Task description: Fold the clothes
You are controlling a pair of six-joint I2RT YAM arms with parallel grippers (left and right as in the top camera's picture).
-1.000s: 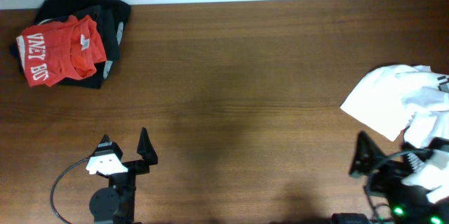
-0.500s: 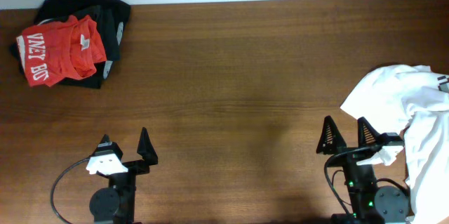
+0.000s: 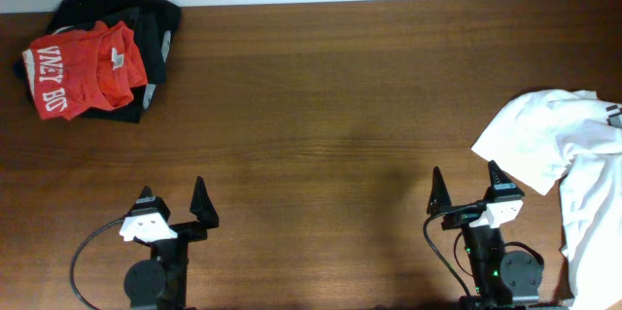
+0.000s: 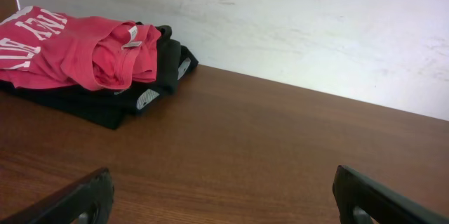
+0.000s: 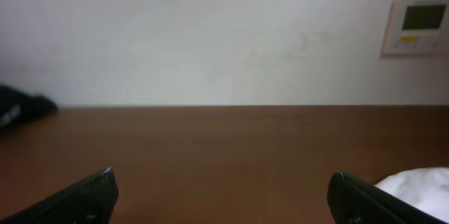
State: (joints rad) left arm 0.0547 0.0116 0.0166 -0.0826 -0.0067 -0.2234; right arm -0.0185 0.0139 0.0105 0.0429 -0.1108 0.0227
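A crumpled white garment (image 3: 559, 159) lies at the table's right edge; a corner of it shows in the right wrist view (image 5: 421, 182). A folded red shirt (image 3: 80, 69) sits on folded black clothes (image 3: 146, 20) at the far left corner, also in the left wrist view (image 4: 77, 48). My left gripper (image 3: 173, 198) is open and empty near the front left edge; its fingers frame bare table in its wrist view (image 4: 223, 196). My right gripper (image 3: 464, 182) is open and empty just left of the white garment; its wrist view (image 5: 221, 192) shows bare table between the fingers.
The brown wooden table (image 3: 321, 106) stretches between the two clothes piles. A white wall runs behind its far edge, with a small wall panel (image 5: 415, 26) at the right.
My right arm has swung left, off the white garment, and now points straight at the far wall with its fingers open. The garment has settled. The left arm has not moved.
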